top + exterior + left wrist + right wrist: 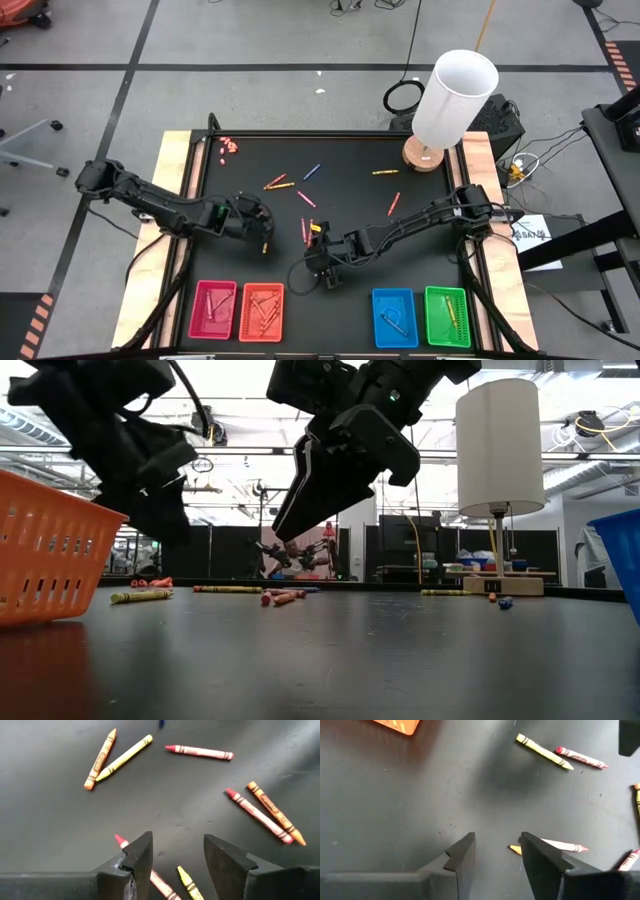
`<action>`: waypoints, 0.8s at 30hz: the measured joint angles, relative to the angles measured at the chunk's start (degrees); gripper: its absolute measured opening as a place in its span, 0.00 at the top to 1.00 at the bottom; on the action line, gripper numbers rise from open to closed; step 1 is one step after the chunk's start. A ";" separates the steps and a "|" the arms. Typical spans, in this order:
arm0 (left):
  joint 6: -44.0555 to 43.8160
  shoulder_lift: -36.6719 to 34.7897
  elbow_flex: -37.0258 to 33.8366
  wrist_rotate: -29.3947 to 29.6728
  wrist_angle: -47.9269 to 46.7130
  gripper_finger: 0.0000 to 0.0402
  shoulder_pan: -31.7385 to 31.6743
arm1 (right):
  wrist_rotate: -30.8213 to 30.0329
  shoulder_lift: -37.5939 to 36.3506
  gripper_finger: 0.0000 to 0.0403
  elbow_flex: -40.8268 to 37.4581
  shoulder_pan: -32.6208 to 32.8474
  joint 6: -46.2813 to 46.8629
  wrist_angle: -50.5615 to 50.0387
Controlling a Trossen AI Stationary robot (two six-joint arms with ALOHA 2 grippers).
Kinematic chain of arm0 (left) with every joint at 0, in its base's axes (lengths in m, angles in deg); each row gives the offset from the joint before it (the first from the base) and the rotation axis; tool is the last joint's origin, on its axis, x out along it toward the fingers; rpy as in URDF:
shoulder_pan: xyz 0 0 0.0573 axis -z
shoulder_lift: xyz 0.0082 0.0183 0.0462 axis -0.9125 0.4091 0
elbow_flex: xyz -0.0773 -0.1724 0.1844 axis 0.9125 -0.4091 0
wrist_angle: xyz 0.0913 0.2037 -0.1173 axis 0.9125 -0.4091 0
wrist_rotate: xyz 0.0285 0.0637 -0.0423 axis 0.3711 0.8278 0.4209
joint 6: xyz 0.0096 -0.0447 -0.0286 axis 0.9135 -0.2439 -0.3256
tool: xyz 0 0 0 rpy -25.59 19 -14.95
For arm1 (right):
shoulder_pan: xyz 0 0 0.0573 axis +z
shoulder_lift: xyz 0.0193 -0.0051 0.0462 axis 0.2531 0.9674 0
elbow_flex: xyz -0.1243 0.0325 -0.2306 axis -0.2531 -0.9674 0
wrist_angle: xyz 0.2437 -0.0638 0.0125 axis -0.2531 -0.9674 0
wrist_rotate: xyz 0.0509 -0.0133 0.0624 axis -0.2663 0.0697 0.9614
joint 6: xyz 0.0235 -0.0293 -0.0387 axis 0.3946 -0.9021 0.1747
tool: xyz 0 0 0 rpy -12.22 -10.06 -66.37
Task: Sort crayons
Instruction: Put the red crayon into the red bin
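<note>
Even overhead room light. Black table top [350, 215] matte, faint sheen in wrist views. Low view backlit: arms silhouetted against bright ceiling fixtures, near foreground soft. Soft diffuse shadows beneath grippers.

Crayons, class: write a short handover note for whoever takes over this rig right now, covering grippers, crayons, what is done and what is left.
Left gripper: open, empty, above loose crayons at mid-table.
Right gripper: open, empty, near the table's front centre.
Crayons: several still scattered over the black table.
Done: some crayons lie in the pink tray, orange tray, blue tray and green tray.
Left: pick up the scattered ones and sort them into the trays.
</note>
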 joint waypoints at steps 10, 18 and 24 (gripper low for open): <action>-9.65 3.77 0.00 -3.32 -4.39 0.56 -2.07 | 0.02 0.00 0.65 0.00 0.00 1.55 -0.44; -11.24 9.41 0.00 -3.85 -3.95 0.56 -2.12 | 0.02 0.00 0.65 0.00 0.00 1.57 -0.42; -11.21 11.48 0.00 -7.09 -3.10 0.56 -3.06 | 0.03 0.00 0.65 0.00 0.00 1.57 -0.42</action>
